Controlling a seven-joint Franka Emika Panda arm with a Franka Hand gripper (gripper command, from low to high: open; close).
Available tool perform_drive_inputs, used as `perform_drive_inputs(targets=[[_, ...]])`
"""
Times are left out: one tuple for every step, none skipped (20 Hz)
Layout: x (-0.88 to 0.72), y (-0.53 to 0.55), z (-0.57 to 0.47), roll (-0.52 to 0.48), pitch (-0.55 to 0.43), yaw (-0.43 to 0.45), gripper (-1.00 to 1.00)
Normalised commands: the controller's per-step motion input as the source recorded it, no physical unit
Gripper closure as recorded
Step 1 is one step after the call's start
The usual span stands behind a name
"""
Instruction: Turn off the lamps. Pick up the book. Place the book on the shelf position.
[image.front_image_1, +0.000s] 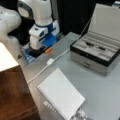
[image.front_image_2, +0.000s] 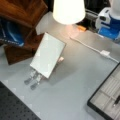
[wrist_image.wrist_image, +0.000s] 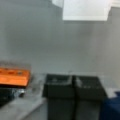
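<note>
1. In the wrist view alone, the gripper is showing its two dark fingers pressed side by side, closed on nothing, with an orange block sitting at left; only a front view is catching the lamp glowing at top centre.
2. The book is lying well apart from the gripper, down at lower centre, propped on silvery stand strips.
3. Its long axis is running diagonally, upper left to lower right, just beside the shelf position.
</note>
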Motion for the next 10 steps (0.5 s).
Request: perform_drive_inputs(targets=[[-0.40, -0.06, -0.42, 0.067, -0.287, -0.091, 1.00], [-0.39, -0.06, -0.46, 0.067, -0.300, -0.093, 1.00], [-0.39, -0.07, -0.49, 0.067, -0.317, -0.094, 1.00], [-0.38, -0.09, -0.53, 0.069, -0.334, -0.096, 1.00], [-0.38, -0.10, -0.56, 0.072, -0.350, -0.098, 1.00], [-0.39, -0.11, -0.59, 0.076, -0.370, -0.103, 1.00], [-0.41, -0.11, -0.61, 0.081, -0.385, -0.105, 1.00], [-0.43, -0.12, -0.62, 0.084, -0.394, -0.106, 1.00], [-0.45, -0.13, -0.60, 0.083, -0.397, -0.107, 1.00], [-0.47, -0.13, -0.58, 0.084, -0.404, -0.108, 1.00]])
